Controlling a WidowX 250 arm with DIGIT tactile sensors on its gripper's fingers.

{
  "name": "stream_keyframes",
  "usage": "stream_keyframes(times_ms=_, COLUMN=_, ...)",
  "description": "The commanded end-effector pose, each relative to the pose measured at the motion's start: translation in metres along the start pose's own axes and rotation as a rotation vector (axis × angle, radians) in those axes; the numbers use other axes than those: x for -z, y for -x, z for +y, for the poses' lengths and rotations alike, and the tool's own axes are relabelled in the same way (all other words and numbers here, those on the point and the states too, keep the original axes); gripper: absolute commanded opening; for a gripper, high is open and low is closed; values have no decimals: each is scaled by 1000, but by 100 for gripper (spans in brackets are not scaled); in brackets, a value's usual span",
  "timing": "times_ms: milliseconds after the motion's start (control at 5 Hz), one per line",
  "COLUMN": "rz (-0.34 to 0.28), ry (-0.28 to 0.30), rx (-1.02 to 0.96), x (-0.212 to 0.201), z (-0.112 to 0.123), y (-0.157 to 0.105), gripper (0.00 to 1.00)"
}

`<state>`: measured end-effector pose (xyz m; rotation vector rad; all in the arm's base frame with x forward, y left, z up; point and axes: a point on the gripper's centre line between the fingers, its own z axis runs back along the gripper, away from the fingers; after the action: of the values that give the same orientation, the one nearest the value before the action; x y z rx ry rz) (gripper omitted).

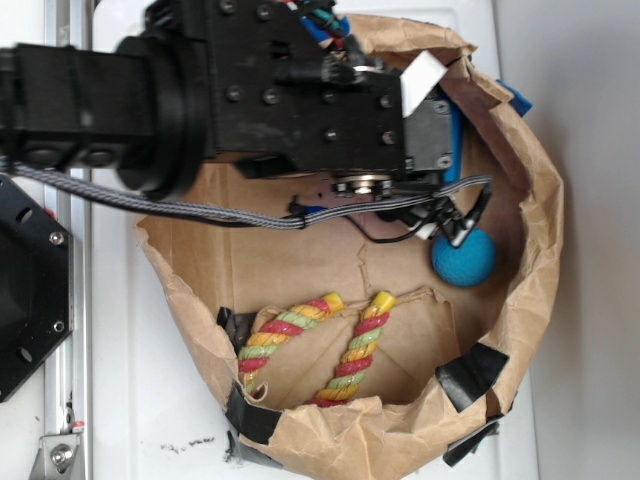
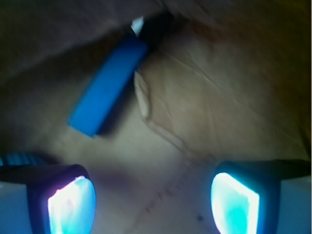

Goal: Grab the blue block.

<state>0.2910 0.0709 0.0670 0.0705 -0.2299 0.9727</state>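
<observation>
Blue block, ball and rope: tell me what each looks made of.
Blue block: smooth, sharp-edged, evenly coloured bar, probably plastic or painted wood. Ball: matte, slightly grainy teal surface, likely foam or rubber. Rope: twisted red, yellow and green strands, apparently woven fibre.

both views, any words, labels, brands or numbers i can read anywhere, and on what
None can be read in either view.
The white tag on the arm is blank.
The blue block, ball, rope toy and paper bag bear no print.
The open gripper shows no marking.
</observation>
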Motion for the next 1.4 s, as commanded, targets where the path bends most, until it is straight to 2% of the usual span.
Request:
stream_keyframes(times_ms=0, rz=-65, ry=74, rx=-63, x=-18, z=-11, y=-22, gripper=100)
stream_keyframes(times_ms=200, rz=-115, ry=72, rx=-62, x=-15, z=-16, y=-17, gripper=100)
stream_keyframes(times_ms=600, rz=-114, ry=94, rx=-86, x=-4, z=-26, y=-19, gripper=100)
stream_keyframes(times_ms=1000, rz=-126, ry=91, rx=-98, x=1, z=-22, y=-16, gripper=100)
stream_keyframes(times_ms=1200, rz=-169, ry=73, rx=-137, x=6, z=-15, y=-17, gripper=100)
